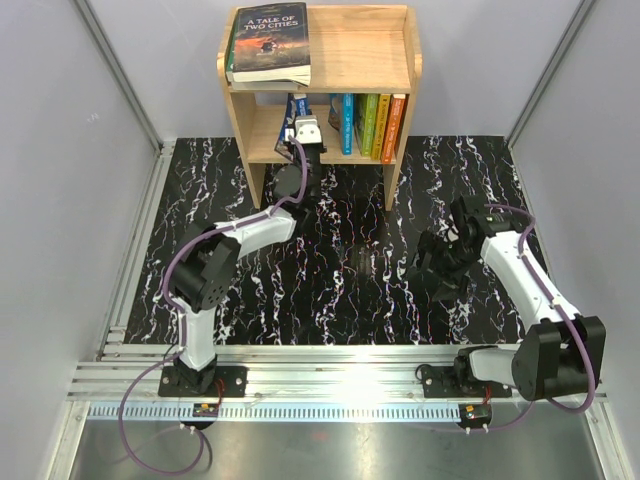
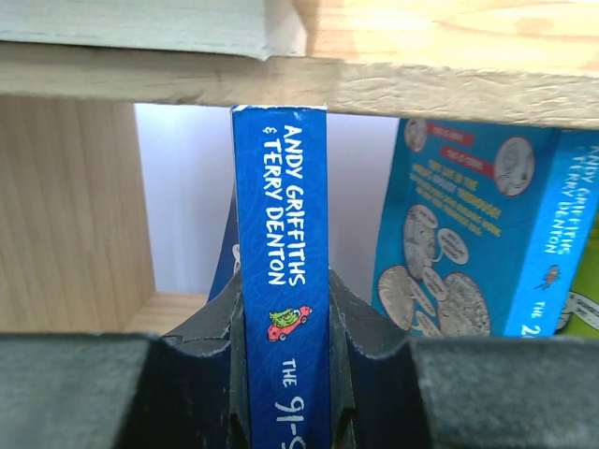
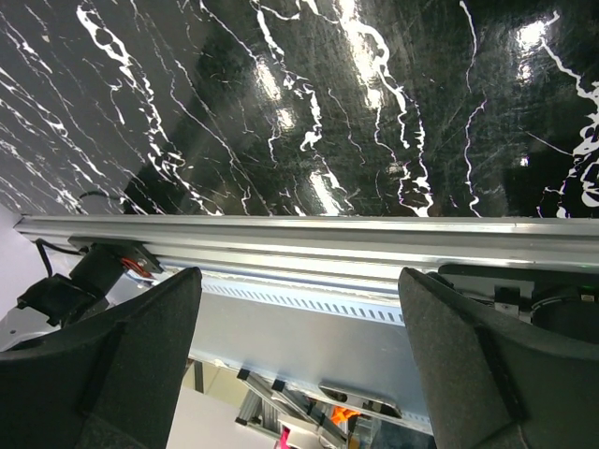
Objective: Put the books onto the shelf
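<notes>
One book (image 2: 281,234) clamped upright in left gripper (image 2: 285,327), inside shelf (image 2: 75,215), books (image 2: 468,243) just rightward; right gripper (image 3: 295,290) apart, distant.

Matt wood shelf (image 1: 370,60), glossy marbled table (image 1: 350,285), glossy paper book (image 2: 281,281)

The tabletop (image 1: 350,290) is gloss black with irregular white marble veining. The shelf (image 1: 365,50) is light natural wood with visible grain. "A Tale of Two Cities" (image 1: 268,40) has a dark cover, white title lettering and a reddish-orange central picture. The blue paperback (image 2: 281,281) spine carries white lettering and a green cartoon figure in a red car. The adjacent paperback (image 2: 468,243) is lighter blue with white bubbles. The upright spines (image 1: 372,125) run blue, green, yellow, orange. The cables (image 1: 150,440) are purple
</notes>
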Controlling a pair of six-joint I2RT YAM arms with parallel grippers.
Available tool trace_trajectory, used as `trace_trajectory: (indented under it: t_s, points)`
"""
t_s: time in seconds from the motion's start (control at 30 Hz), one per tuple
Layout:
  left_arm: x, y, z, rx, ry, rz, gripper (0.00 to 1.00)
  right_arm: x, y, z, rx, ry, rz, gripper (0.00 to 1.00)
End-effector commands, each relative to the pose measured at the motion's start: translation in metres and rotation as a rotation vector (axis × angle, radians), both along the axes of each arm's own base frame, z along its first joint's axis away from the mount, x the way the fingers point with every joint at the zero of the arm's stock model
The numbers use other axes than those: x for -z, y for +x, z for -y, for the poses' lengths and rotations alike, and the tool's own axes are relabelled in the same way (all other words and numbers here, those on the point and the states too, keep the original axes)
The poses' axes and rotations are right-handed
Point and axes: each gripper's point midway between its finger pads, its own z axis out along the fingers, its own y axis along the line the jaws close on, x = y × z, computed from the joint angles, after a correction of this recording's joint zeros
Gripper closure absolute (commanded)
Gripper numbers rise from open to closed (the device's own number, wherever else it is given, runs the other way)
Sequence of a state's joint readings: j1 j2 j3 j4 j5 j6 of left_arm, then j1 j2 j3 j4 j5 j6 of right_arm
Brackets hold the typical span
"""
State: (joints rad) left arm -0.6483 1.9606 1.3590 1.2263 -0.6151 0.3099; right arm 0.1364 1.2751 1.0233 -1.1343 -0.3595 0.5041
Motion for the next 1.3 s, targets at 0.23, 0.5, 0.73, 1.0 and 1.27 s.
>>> trace_trajectory:
  t_s: [0.23, 0.5, 0.73, 1.0, 1.27]
  points:
    - [-0.099, -0.059, -0.003, 0.179, -0.175, 0.465, 1.00, 0.007, -0.004, -0.003, -0.002, 0.024, 0.008, 0.07]
    - [-0.109, -0.042, 0.007, 0.256, -0.247, 0.528, 1.00, 0.009, -0.011, -0.004, 0.001, 0.034, 0.009, 0.08]
    - [-0.119, -0.023, 0.038, 0.306, -0.386, 0.618, 1.00, 0.012, -0.021, -0.002, -0.002, 0.029, 0.014, 0.08]
    - [-0.096, -0.032, 0.097, 0.440, -0.455, 0.605, 1.00, 0.006, -0.017, -0.004, -0.011, 0.036, 0.047, 0.07]
    - [-0.104, -0.051, 0.119, 0.527, -0.442, 0.633, 1.00, 0.006, -0.020, -0.005, -0.008, 0.045, 0.066, 0.07]
